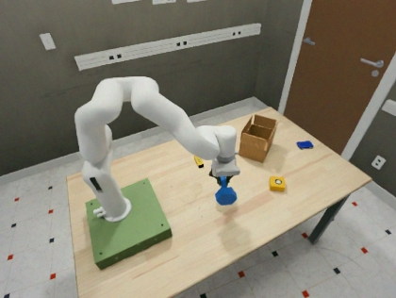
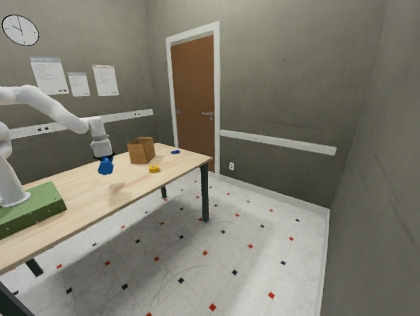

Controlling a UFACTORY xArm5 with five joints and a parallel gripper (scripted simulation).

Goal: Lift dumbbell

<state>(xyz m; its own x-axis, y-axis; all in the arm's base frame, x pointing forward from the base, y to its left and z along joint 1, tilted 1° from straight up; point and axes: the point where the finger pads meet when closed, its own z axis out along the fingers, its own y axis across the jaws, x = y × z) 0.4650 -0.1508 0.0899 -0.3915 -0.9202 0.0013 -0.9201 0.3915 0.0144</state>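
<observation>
Top view: white jointed robot arm (image 1: pixel 141 101) on a green square base plate (image 1: pixel 156 236) near the left edge of the light wooden tabletop (image 1: pixel 283 207); its claw (image 1: pixel 224 181) points down over the middle of the tabletop, clamped on the blue hexagonal-ended dumbbell (image 1: pixel 225 195), which hangs off the surface with its shadow below. Open brown cardboard box (image 1: pixel 256 141) near the far edge, small blue flat block (image 1: pixel 305 144) toward the far right corner, yellow square block with a round insert (image 1: pixel 277 183) right of the dumbbell, small yellow-black piece (image 1: pixel 199 161) behind the claw. Exterior view: claw (image 2: pixel 105 159) gripping the dumbbell (image 2: pixel 105 167), clearly above the tabletop (image 2: pixel 100 200); cardboard box (image 2: pixel 141 150) and yellow block (image 2: pixel 154 169) toward the door-side end.
</observation>
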